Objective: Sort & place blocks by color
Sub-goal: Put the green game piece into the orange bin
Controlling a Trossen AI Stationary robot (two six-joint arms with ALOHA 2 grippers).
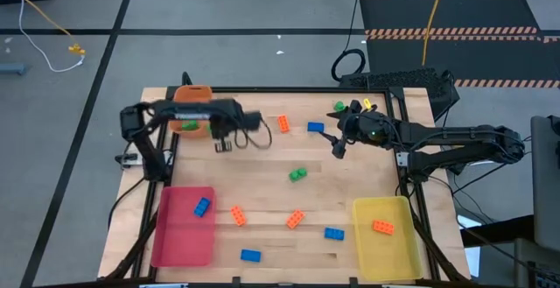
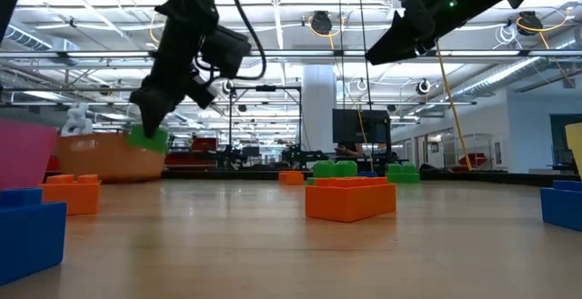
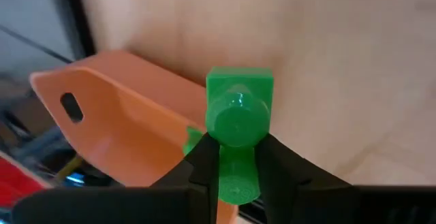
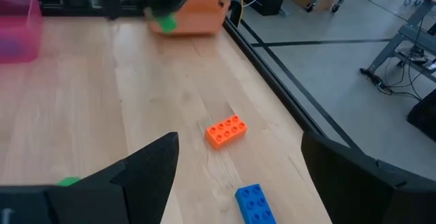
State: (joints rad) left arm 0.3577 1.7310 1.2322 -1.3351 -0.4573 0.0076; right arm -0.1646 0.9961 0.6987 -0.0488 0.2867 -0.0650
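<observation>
At the upper left of the high view an orange tray is seen at the table's far edge, and the left gripper is held at its near rim. A green block is pinched between that gripper's fingers, studs toward the camera in the left wrist view; it is judged to be carried there for release, since 1 green piece appears to lie in the tray already, though that patch is partly hidden. The pink tray at lower left holds 1 blue block, and the yellow tray at lower right holds 1 orange block, so each colour is judged to have its own tray.

Across the middle of the table, loose blocks are scattered: an orange one, a blue one, a green one, and more toward the lower edge.

At upper right, the right gripper is held above the table with its fingers spread and empty, near the blue block.

The low view alone shows that the pinched block hangs clear above the board, level with the tray's rim. The grip itself is shown best by the left wrist view, and the tray contents by the high view.
</observation>
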